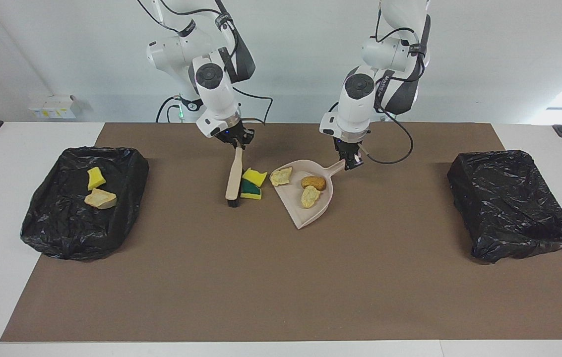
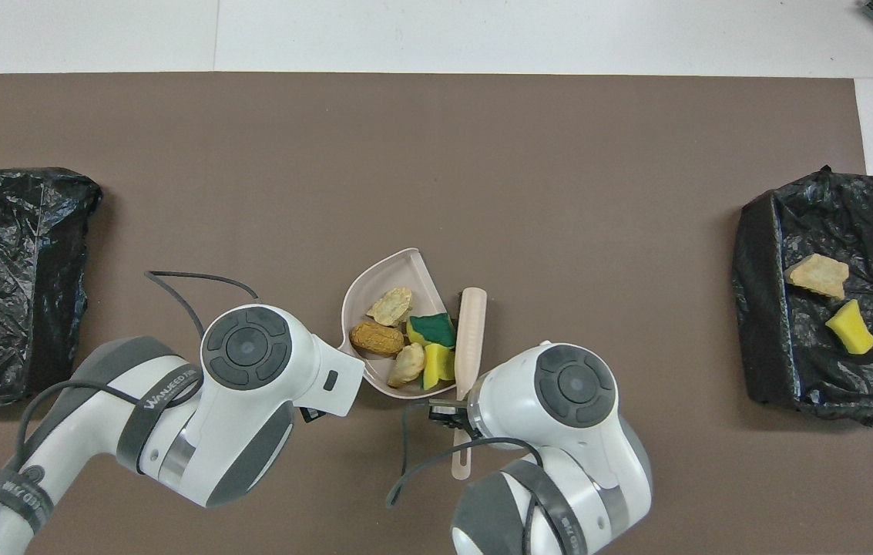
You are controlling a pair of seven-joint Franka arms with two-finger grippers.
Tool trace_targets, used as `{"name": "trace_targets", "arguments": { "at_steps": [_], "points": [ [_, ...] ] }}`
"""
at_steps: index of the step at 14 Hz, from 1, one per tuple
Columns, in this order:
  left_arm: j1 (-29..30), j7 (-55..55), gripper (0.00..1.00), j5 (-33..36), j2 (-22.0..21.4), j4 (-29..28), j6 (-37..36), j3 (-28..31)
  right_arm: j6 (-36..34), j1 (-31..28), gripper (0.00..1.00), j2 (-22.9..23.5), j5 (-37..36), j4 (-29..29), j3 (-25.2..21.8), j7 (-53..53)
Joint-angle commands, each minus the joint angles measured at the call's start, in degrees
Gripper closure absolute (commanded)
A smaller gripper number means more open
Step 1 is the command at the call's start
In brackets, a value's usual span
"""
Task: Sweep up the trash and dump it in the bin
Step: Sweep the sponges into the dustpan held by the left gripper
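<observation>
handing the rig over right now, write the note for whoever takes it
Right pincer: shut on the brush, bristles down on the mat beside the dustpan.
Left pincer: shut on the handle of the dustpan, which lies on the mat.
Done: one sponge piece and one bread lump lie in the bin at the right arm's end. Three bread lumps are in the pan.
Left: two sponge scraps sit just inside the pan mouth; dump the pan. The second bin, at the left arm's end, shows no trash.
</observation>
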Motion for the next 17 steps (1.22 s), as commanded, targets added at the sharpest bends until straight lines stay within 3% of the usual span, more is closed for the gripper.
{"name": "trace_targets", "arguments": {
  "at_steps": [1, 3, 7, 11, 17],
  "points": [
    [-0.5, 0.7, 1.0, -0.7, -2.1, -2.3, 0.8, 0.6, -0.6, 1.1, 1.0, 3.8, 4.5, 6.6, -0.1, -3.1],
    [-0.5, 0.3, 1.0, -0.7, -2.0, -2.2, 0.8, 0.6, -1.3, 1.2, 1.0, 3.7, 5.9, 7.4, -0.1, -3.4],
    [-0.3, -6.0, 1.0, -0.9, -1.5, -1.6, 1.5, 0.8, -9.9, -0.9, 1.0, -0.3, 3.6, 7.4, -0.8, -3.5],
    [0.5, -8.9, 1.0, -1.8, -1.4, -1.1, 2.1, 1.1, -17.5, -4.1, 1.0, -4.9, -6.7, 7.8, -0.9, -3.6],
    [4.3, -11.5, 1.0, -5.6, -2.1, 0.8, 1.9, 1.1, -26.5, -8.2, 1.0, -7.1, -13.3, 12.1, -0.7, -8.6]
  ]
}}
